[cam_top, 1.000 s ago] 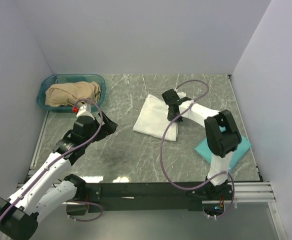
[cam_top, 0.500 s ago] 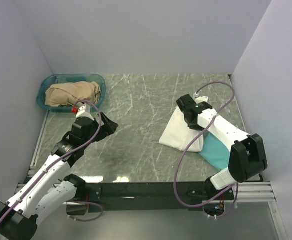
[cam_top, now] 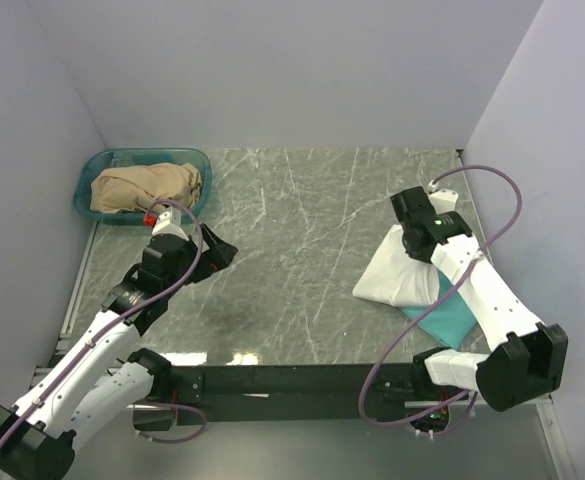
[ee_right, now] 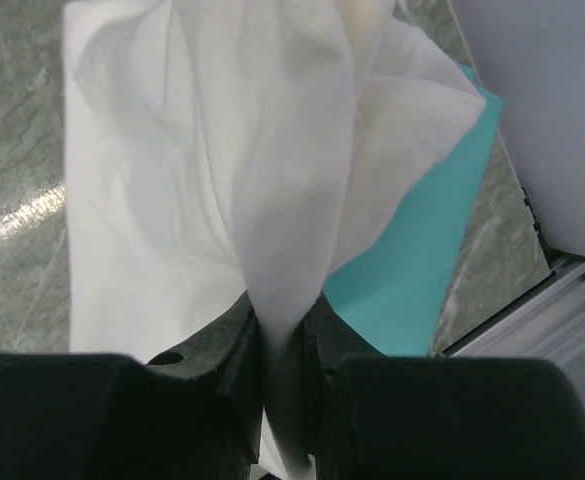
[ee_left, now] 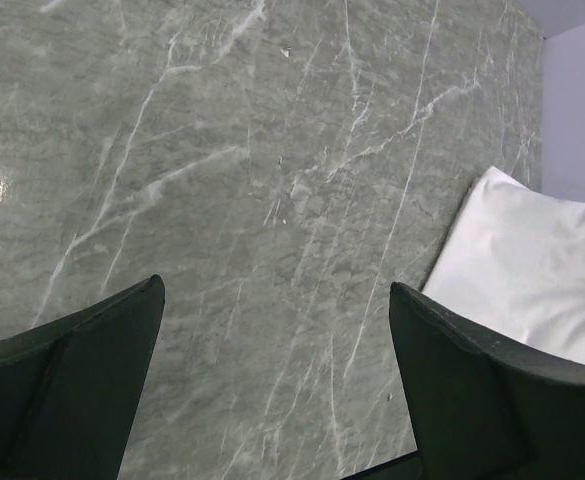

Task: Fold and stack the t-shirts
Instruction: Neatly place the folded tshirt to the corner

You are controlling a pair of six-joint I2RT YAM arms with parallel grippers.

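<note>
Far left rear corner: teal plastic basket (cam_top: 91, 175) on the bench (cam_top: 292, 230), a crumpled tan cloth (cam_top: 147, 187) inside it.

Left arm reaches up over the left half of the bench. The left claw (cam_top: 220, 250) sits just right of the basket and apart from it. Jaws are wide and hold nothing. In the left wrist view the two dark fingers (ee_left: 72, 380) stand far apart with only bare marble between them. A corner of white cloth shows at that view's right edge.

Middle of the bench: grey-green marble with white veins.

Right side: white t-shirt (cam_top: 397, 280), bunched and roughly folded, near the right edge of the bench. Its top is gathered up into the right claw (cam_top: 412, 248). That claw is narrow and pinches a fold of the white cloth. The right wrist view shows the fold squeezed between the jaws, the rest of the shirt fanning out below.

Teal-green t-shirt (cam_top: 452, 315) lies flat at the right near corner of the bench. The white t-shirt covers its left part; its right and near edges stick out. Cannot tell whether the white t-shirt rests fully on it or partly hangs.
</note>
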